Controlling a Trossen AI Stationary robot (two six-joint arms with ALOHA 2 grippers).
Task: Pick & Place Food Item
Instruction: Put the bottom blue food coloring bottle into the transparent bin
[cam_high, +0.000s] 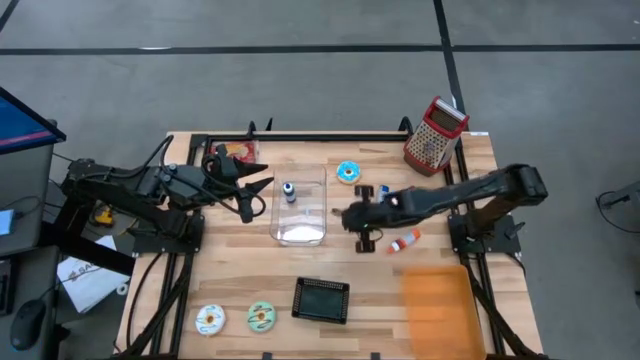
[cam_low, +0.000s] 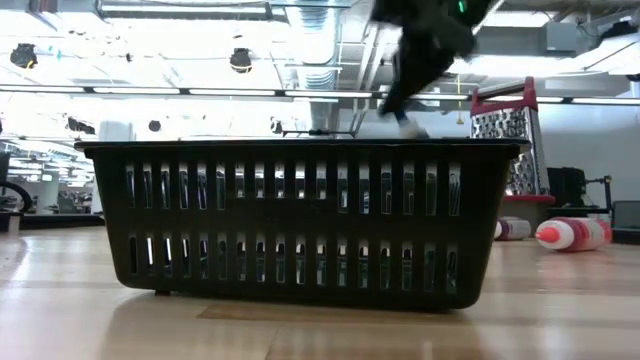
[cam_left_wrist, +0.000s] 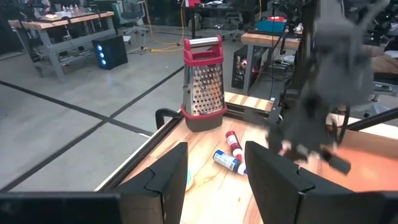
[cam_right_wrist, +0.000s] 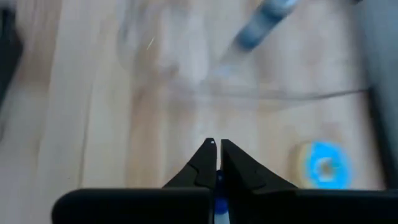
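Observation:
A blue-iced donut (cam_high: 348, 172) lies flat on the table's far middle and also shows in the right wrist view (cam_right_wrist: 323, 165). My right gripper (cam_high: 350, 215) hangs above the table just near of that donut, beside a clear container (cam_high: 300, 205). It is shut (cam_right_wrist: 216, 148), with nothing between its fingertips. The container holds a small bottle (cam_high: 290, 190). My left gripper (cam_high: 262, 190) waits open (cam_left_wrist: 214, 180) at the container's left side, above the table. A white donut (cam_high: 210, 318) and a green donut (cam_high: 262, 316) lie near the front edge.
A black slotted basket (cam_high: 320, 300) stands at the front middle and fills the low view (cam_low: 300, 220). An orange board (cam_high: 440, 305) lies at the front right. A red-topped grater (cam_high: 435, 135) stands at the far right. Small bottles (cam_high: 405, 240) (cam_left_wrist: 227, 162) lie to the right of my right gripper.

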